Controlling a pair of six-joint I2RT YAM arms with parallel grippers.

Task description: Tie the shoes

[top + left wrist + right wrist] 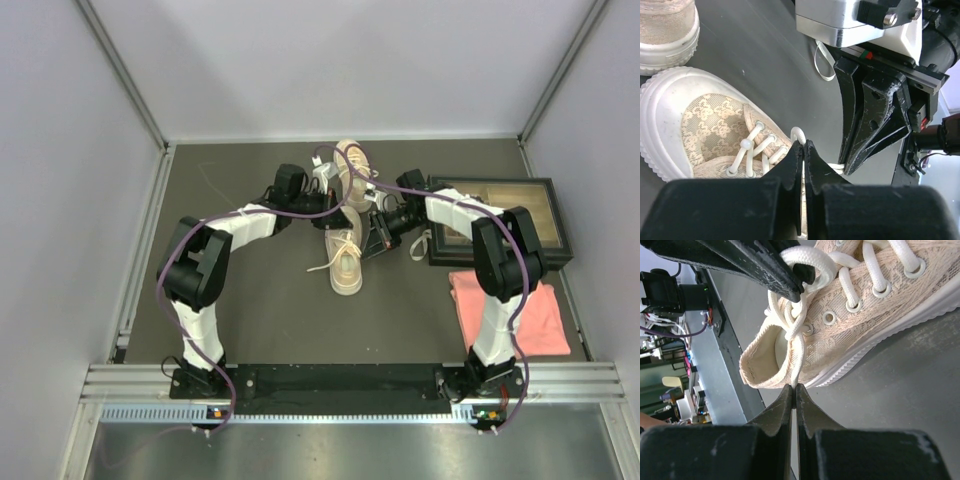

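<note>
Two beige shoes with white laces lie mid-table: the near shoe [347, 265] and the far shoe [352, 160]. Both grippers meet at the near shoe's ankle end. My left gripper [803, 144] [342, 205] is shut on a white lace loop [798, 134] beside the near shoe [710, 125]. In the right wrist view that loop [810, 262] sits pinched in the left fingers [755, 265] above the eyelets. My right gripper [794, 387] [360, 226] is shut on a lace strand [799, 357] running taut from the knot at the shoe's [870, 305] collar.
A black-framed tray [553, 215] stands at the right, with a pink cloth [510, 310] in front of it. A loose white string [420, 246] lies beside the tray. The far shoe's heel is close to the near shoe. Walls enclose the table on three sides.
</note>
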